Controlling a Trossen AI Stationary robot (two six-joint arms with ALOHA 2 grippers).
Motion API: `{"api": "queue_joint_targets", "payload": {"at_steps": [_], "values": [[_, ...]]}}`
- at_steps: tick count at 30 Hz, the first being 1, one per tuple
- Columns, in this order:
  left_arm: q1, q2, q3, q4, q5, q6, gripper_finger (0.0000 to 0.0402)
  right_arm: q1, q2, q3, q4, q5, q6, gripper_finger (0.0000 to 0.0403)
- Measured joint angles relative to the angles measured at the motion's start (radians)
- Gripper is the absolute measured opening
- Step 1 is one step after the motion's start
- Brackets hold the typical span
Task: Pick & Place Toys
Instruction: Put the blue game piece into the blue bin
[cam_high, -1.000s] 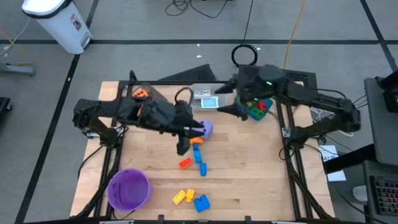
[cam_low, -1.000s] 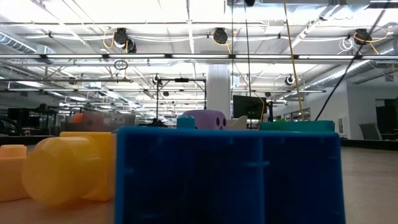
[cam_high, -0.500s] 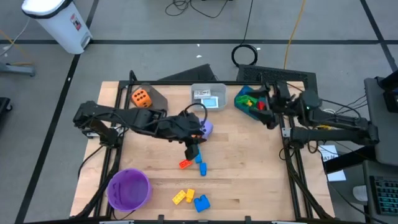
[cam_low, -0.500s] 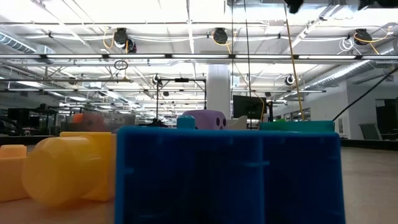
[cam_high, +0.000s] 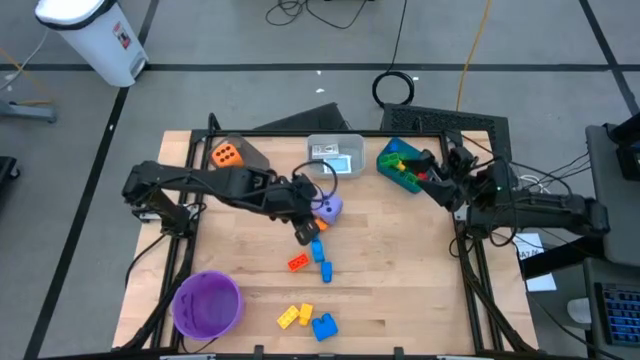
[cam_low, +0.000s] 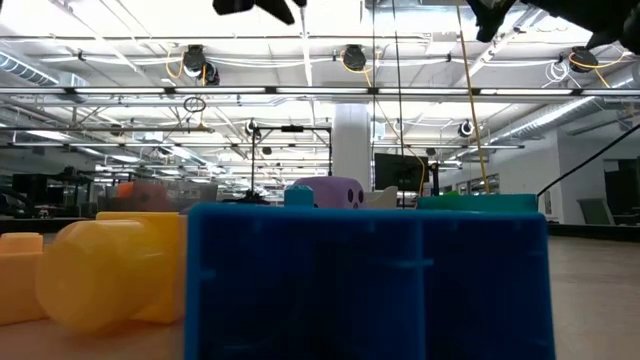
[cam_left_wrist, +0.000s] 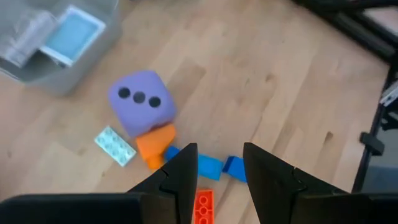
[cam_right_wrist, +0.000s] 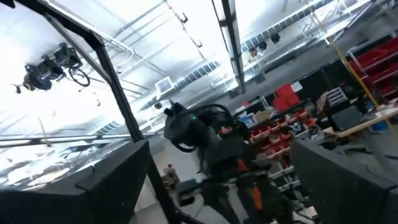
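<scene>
My left gripper (cam_left_wrist: 219, 163) hangs open over the middle of the table, slanting down, with nothing between its fingers. Below it lie two blue bricks (cam_left_wrist: 214, 167), an orange brick (cam_left_wrist: 157, 144) leaning against the purple die (cam_left_wrist: 142, 106), a pale teal brick (cam_left_wrist: 115, 146) and a red-orange brick (cam_high: 298, 263). In the high view my left gripper (cam_high: 305, 232) stands just near of the purple die (cam_high: 328, 207). My right gripper (cam_high: 432, 178) is open beside the teal bin (cam_high: 398, 165) at the far right and points up at the ceiling.
A clear grey bin (cam_high: 335, 155) with cards stands at the far middle. An orange die (cam_high: 226, 155) sits at the far left. A purple bowl (cam_high: 207, 303) stands near left. Yellow bricks (cam_high: 293, 316) and a blue brick (cam_high: 325, 326) lie at the near edge.
My left gripper has sunk toward the bricks beside the purple die and rolled, still open. My right gripper has drawn back from beside the grey bin toward the table's right edge, past the teal bin, and tipped upward. No toy has moved.
</scene>
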Motion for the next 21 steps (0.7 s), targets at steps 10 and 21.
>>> {"api": "queue_joint_targets", "payload": {"at_steps": [10,21], "values": [[0.005,0.216,0.0,-0.003,0.084,-0.119,0.0136,0.053,0.055,0.0,0.268,0.004,0.076,0.038],[0.056,0.377,0.0,0.004,0.167,-0.401,0.0136,0.102,0.072,0.001,0.391,0.113,0.188,0.038]]}}
